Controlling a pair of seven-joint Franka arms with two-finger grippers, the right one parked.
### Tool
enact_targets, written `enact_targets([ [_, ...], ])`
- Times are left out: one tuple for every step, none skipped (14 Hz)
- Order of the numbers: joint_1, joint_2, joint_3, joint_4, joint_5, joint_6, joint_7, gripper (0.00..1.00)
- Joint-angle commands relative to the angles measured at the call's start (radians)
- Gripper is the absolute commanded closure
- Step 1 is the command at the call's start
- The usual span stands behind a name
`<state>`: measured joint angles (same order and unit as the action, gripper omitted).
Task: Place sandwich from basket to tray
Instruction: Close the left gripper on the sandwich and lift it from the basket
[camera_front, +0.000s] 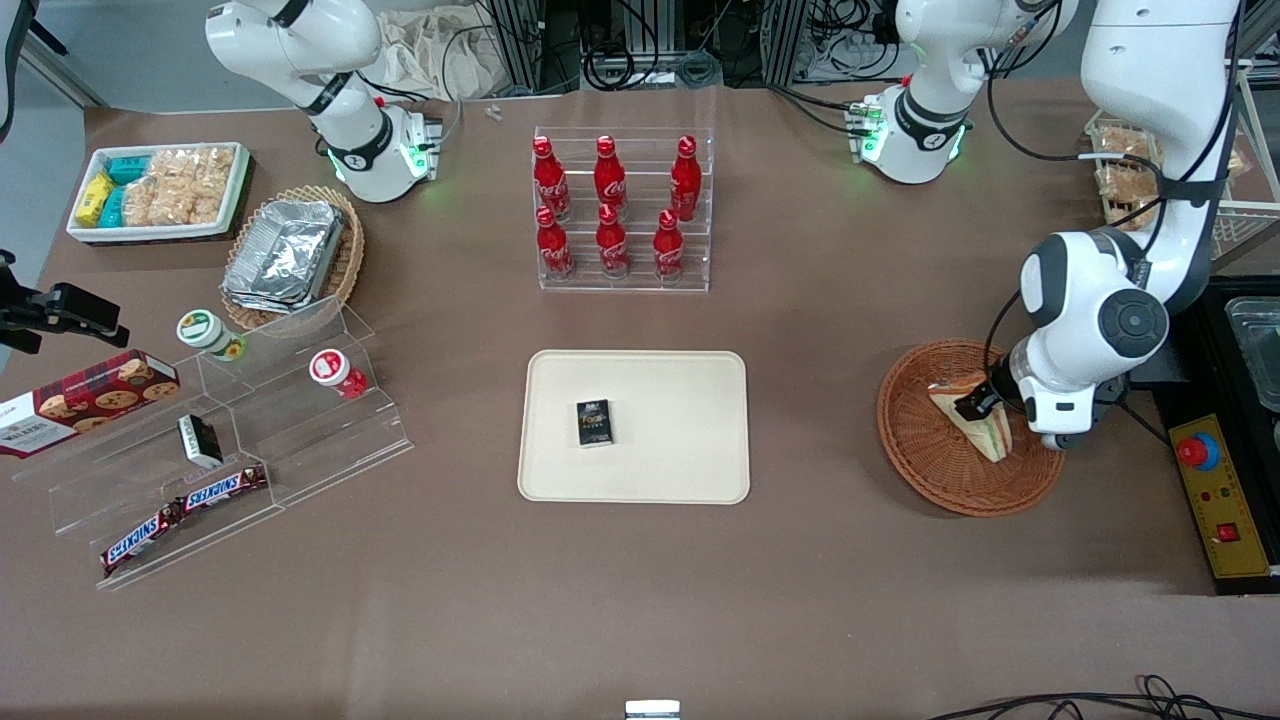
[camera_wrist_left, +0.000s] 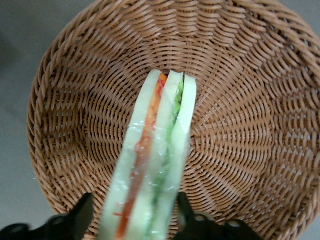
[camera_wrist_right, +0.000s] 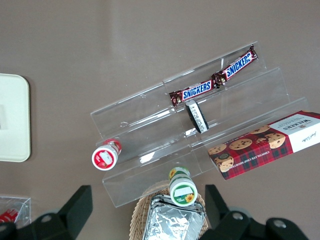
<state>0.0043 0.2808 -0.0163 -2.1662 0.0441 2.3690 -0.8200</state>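
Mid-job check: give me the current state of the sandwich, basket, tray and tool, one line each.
sandwich: in the basket, standing on edge, between the tool's fingers.
basket: on the table, holding only the sandwich.
tray: flat on the table, no sandwich yet; a small dark box lies on it.
tool: down in the basket, fingers open, one on each side of the sandwich.
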Motion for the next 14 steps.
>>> enact_targets([
  [-0.014, 0.0, 0.002, 0.005, 0.014, 0.01, -0.065, 0.85],
  [-0.014, -0.003, 0.002, 0.005, 0.014, 0.01, -0.067, 0.9],
  [-0.014, -0.011, 0.001, 0.008, 0.014, 0.007, -0.067, 1.0],
  [-0.015, -0.018, -0.002, 0.023, 0.013, -0.008, -0.062, 1.0],
  [-0.017, -0.026, -0.004, 0.051, 0.013, -0.045, -0.054, 1.0],
  [-0.017, -0.031, -0.005, 0.092, 0.013, -0.115, -0.05, 1.0],
  [-0.018, -0.038, -0.014, 0.153, 0.013, -0.201, -0.048, 1.0],
  [-0.018, -0.041, -0.034, 0.228, 0.011, -0.297, -0.027, 1.0],
  [-0.018, -0.048, -0.051, 0.305, 0.002, -0.403, 0.04, 1.0],
  [-0.018, -0.045, -0.071, 0.392, -0.009, -0.504, 0.1, 1.0],
  [-0.018, -0.035, -0.095, 0.479, -0.032, -0.598, 0.117, 1.0],
  [-0.023, -0.019, -0.135, 0.55, -0.05, -0.675, 0.125, 1.0],
  [-0.024, -0.005, -0.184, 0.601, -0.049, -0.718, 0.133, 1.0],
  [-0.024, 0.015, -0.245, 0.63, -0.043, -0.725, 0.169, 1.0],
])
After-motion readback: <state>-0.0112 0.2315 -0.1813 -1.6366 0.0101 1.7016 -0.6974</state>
